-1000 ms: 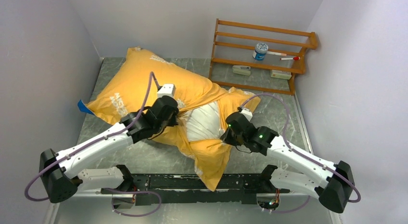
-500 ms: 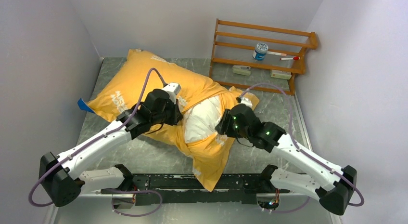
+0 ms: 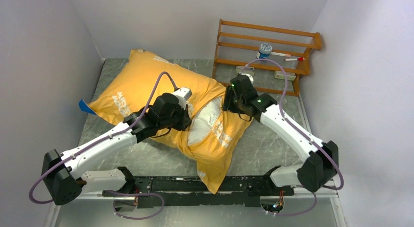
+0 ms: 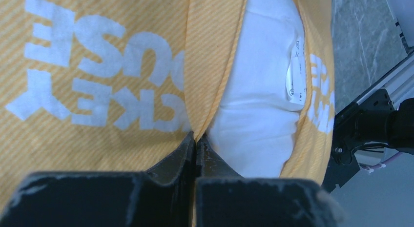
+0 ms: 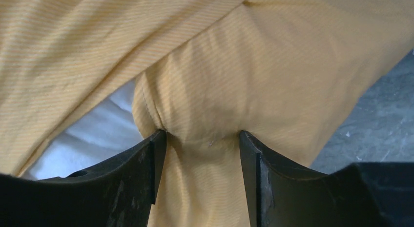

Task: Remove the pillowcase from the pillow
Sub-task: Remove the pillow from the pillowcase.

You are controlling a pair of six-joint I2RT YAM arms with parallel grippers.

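The pillow (image 3: 204, 123) lies on the table (image 3: 273, 139) to the left of the rack (image 3: 266, 46) and nearer the arms than it, one end close to the rack's left foot and the rest running away from it to the left. The pillowcase (image 3: 146, 85) covers most of it, orange side up with white lettering, and a small blue corner (image 3: 86, 108) shows at the end farthest from the rack. On the side away from the rack the cover gapes and bare white pillow bulges out, with a sewn-in label (image 4: 296, 75) showing. The left gripper (image 4: 196, 139) sits at the gap's edge farther from the rack, its jaws pressed together on the pillowcase hem. The right gripper (image 5: 202, 136) is at the end of the gap next to the rack's left foot; its jaws stand partly apart with nothing gripped between them, the orange cloth lying beyond the open fingers (image 5: 149, 158). A small tub (image 3: 264, 50) stands on the rack
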